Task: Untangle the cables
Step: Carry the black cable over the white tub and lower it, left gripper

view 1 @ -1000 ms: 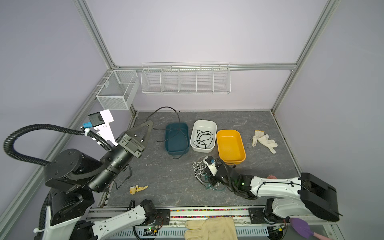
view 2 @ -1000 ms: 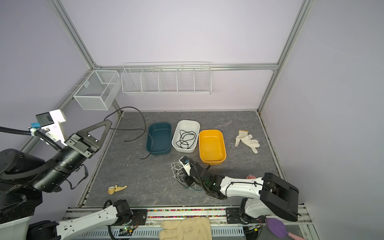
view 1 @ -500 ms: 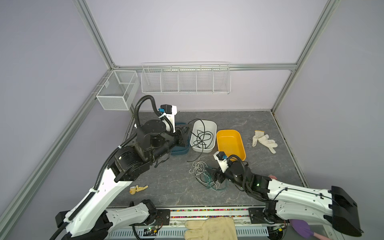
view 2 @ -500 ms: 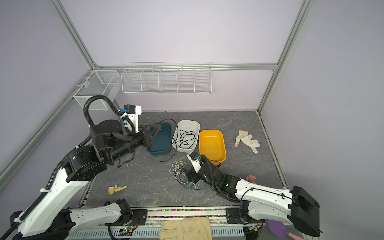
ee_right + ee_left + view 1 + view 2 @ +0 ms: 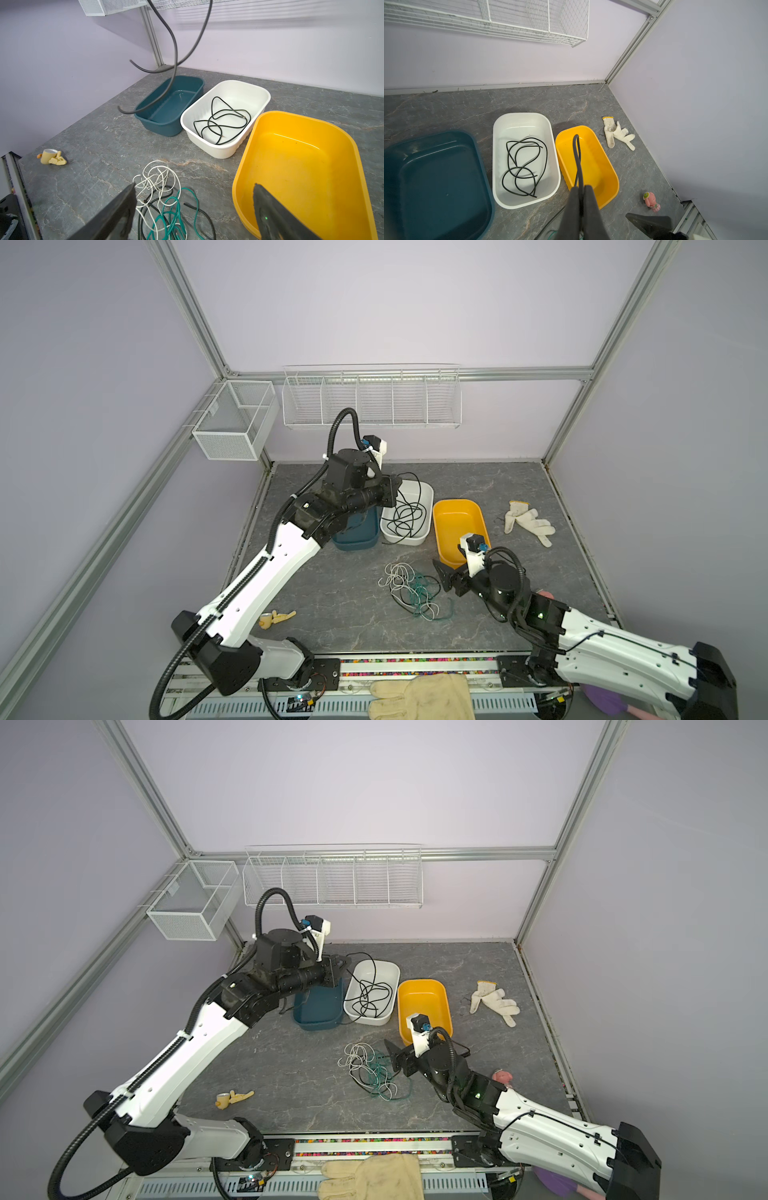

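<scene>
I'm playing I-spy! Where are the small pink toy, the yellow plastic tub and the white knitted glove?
small pink toy (image 5: 650, 199): left wrist view, on its body.
yellow plastic tub (image 5: 301, 166): right wrist view, on its bare floor.
white knitted glove (image 5: 521, 517): in a top view, on its palm.

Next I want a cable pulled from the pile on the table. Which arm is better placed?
Right. The right gripper sits beside the tangled cables with fingers open; the left gripper is shut on a black cable.
</scene>
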